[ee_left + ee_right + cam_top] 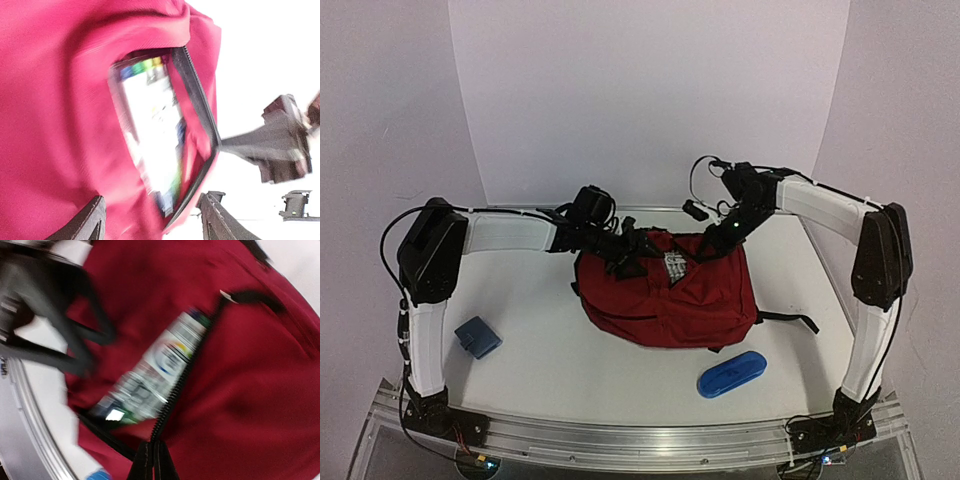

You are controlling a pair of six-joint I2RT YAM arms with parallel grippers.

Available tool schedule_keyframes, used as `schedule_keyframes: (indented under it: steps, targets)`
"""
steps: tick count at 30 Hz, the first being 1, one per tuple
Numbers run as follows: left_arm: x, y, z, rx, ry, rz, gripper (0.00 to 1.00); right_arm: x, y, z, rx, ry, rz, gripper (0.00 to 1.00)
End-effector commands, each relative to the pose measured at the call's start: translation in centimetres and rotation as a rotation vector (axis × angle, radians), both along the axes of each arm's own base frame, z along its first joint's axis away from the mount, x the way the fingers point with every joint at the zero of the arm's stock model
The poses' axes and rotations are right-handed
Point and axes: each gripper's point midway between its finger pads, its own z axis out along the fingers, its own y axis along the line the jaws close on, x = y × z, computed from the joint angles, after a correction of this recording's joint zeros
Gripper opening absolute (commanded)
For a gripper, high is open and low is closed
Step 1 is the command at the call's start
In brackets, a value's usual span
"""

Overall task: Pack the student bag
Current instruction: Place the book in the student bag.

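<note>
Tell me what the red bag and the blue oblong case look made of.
Student bag: soft woven fabric, matte dark red. It sags, creases and folds at its open mouth, with no shine.
Blue case: probably hard plastic with a slight gloss. It has a smooth, rounded shell with a pale highlight along it, but it is too small in view to be sure.

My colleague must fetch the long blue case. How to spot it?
Find the big red backpack in the centre. The case lies by its near right corner. Unlike the darker, squarish blue object far left, it is long and rounded.
</note>
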Motion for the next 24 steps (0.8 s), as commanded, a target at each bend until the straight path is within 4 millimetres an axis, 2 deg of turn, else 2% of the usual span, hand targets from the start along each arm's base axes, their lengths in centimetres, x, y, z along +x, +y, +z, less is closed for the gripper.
schedule_keyframes:
  steps: [1, 3, 6, 8, 11, 13, 15, 18, 24]
  targets:
    - [0.3, 2.6, 0.4, 0.096, -0.030, 0.094, 0.63, 2.9, -5.4, -2.6, -0.164, -0.039, -0.047, 0.00]
    - [0.3, 2.3, 0.6, 0.085, -0.037, 0.081, 0.57, 4.6, -5.0, -3.0, -0.144, -0.036, -0.065, 0.00]
    - [0.5, 1.3, 1.6, 0.055, -0.079, 0.031, 0.49, 6.9, -2.7, -0.9, -0.057, -0.068, -0.077, 0.00]
    - [0.8, 0.8, 2.7, 0.017, -0.118, 0.011, 0.47, 7.5, -0.7, 0.4, -0.006, -0.081, -0.067, 0.00]
    - [2.0, 1.0, 2.9, 0.021, -0.134, 0.035, 0.46, 7.1, 2.6, 2.4, 0.048, -0.109, -0.022, 0.00]
    - [3.1, 2.0, 2.0, 0.064, -0.117, 0.084, 0.46, 5.9, 4.9, 3.4, 0.074, -0.115, 0.028, 0.00]
    - [4.1, 3.3, 0.8, 0.116, -0.087, 0.131, 0.48, 4.7, 6.2, 3.8, 0.080, -0.117, 0.057, 0.00]
    - [5.4, 3.3, 0.2, 0.105, -0.053, 0.136, 0.49, 4.4, 5.9, 3.9, 0.054, -0.115, 0.023, 0.00]
    - [7.0, 0.3, -0.5, 0.060, -0.048, 0.032, 0.50, 4.4, 3.1, 2.3, -0.084, -0.142, -0.065, 0.00]
